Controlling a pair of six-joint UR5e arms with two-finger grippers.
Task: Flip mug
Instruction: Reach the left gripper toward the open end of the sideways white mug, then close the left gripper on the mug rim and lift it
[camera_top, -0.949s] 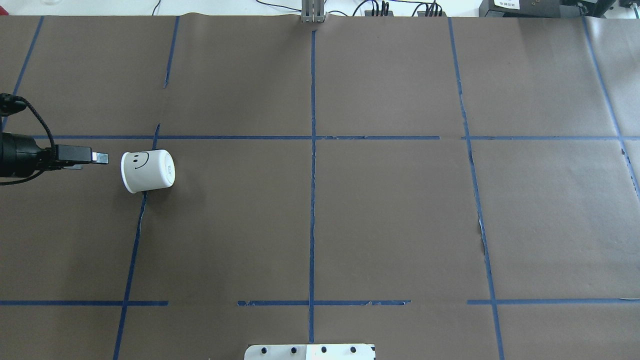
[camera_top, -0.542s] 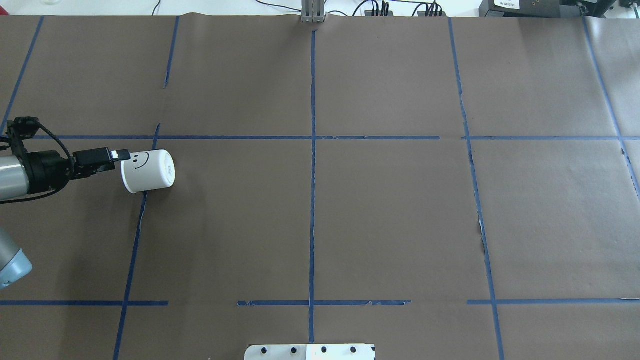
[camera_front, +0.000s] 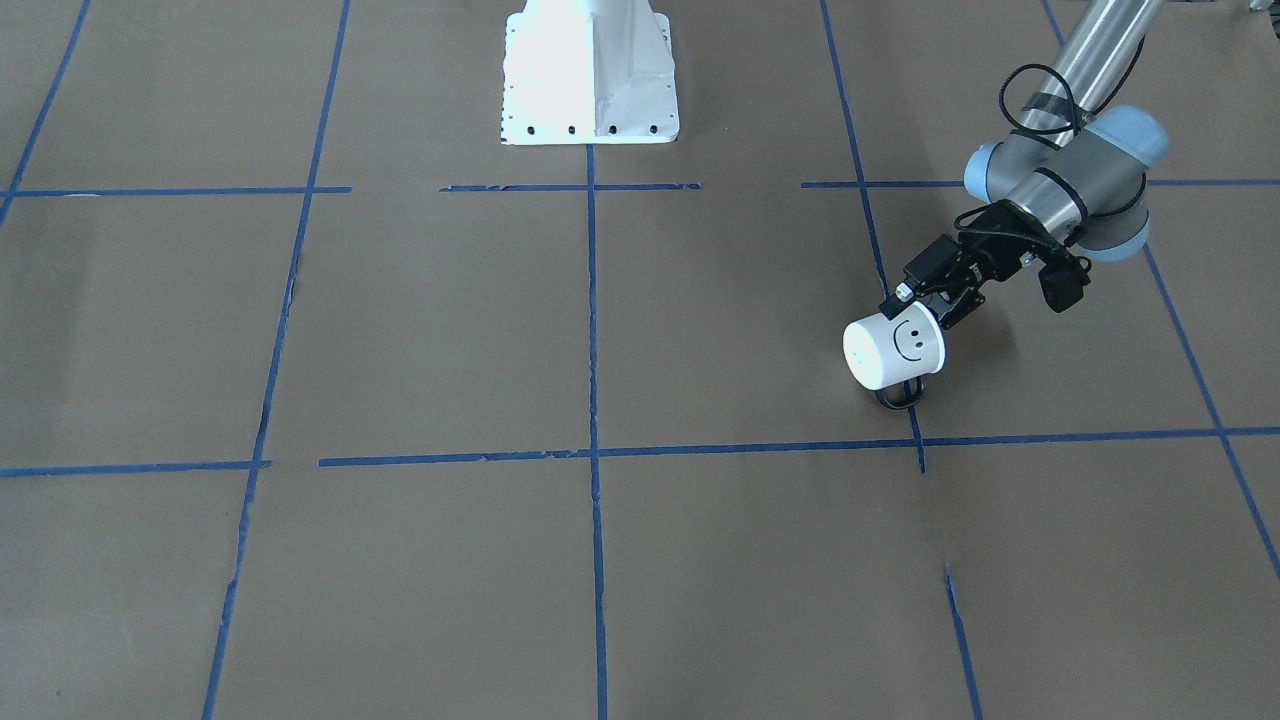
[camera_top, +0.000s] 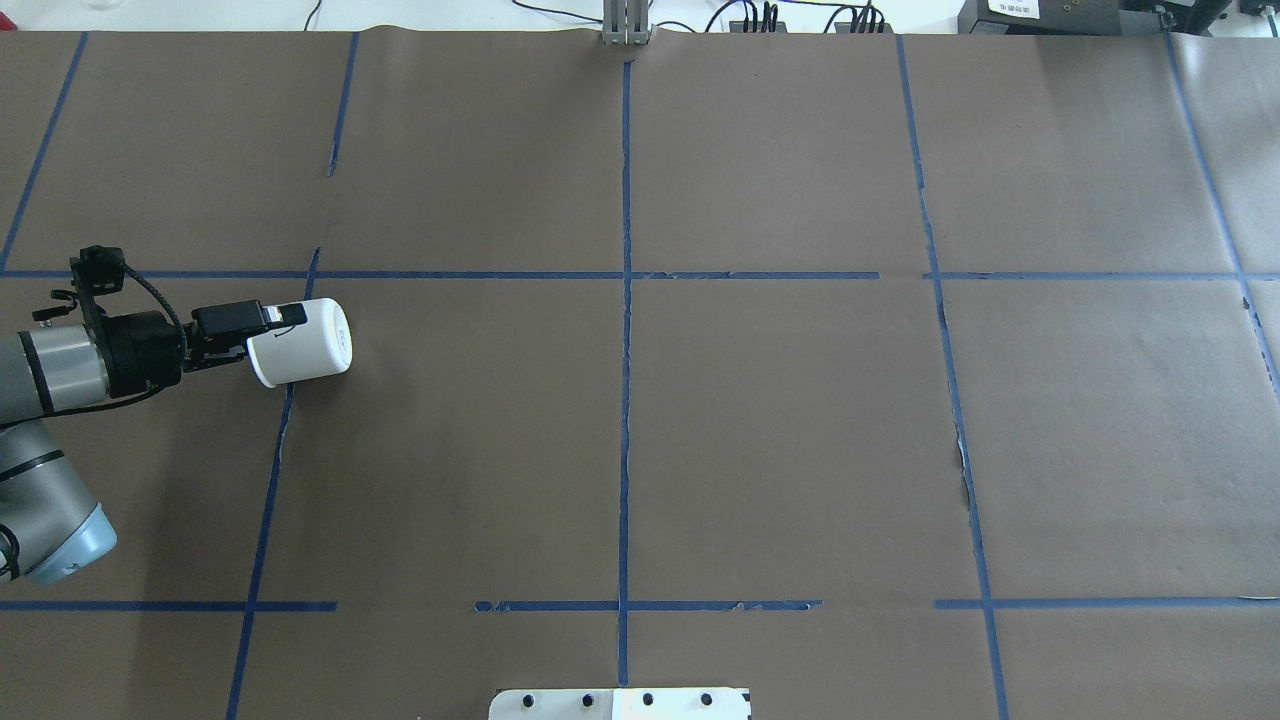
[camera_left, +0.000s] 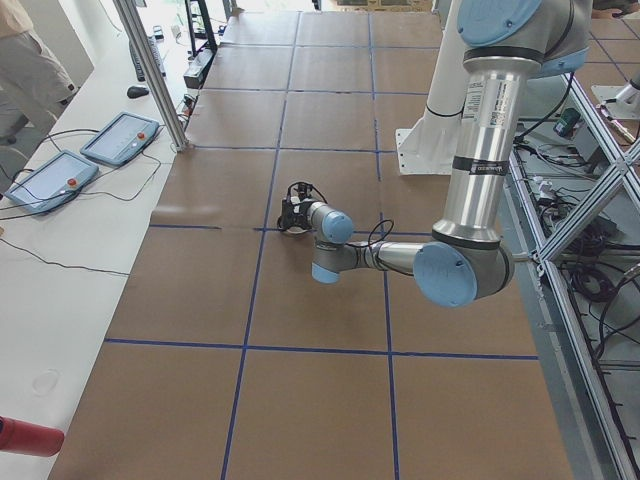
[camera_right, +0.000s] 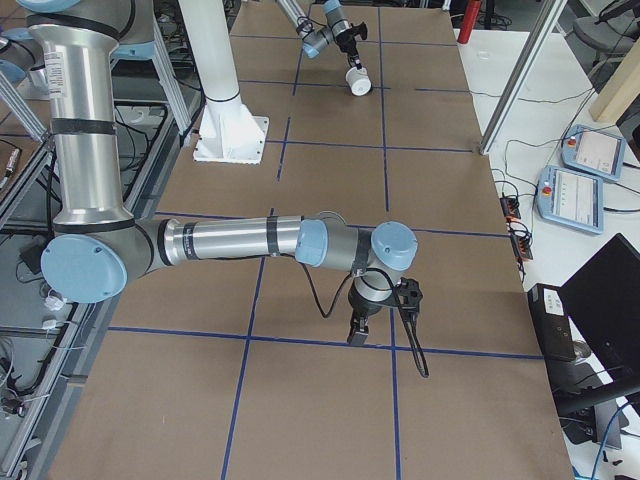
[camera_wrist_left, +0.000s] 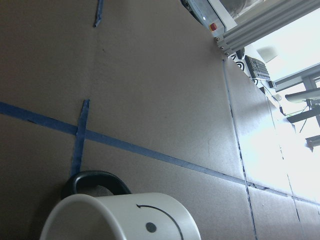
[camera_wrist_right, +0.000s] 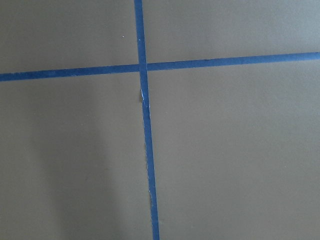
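Mug on its side near the left edge of the table, left gripper at its mouth.
Jaws spread astride the rim; the mug lies well in from the left and far edges. Right gripper hangs by the right edge, its state impossible to tell.

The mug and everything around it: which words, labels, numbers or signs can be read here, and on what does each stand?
Smiley face, a drawn sign with no letters: on the side of the mug.
White label on the dark box beyond the table's far edge: print too small to read.
No other words or numbers can be read in any view.
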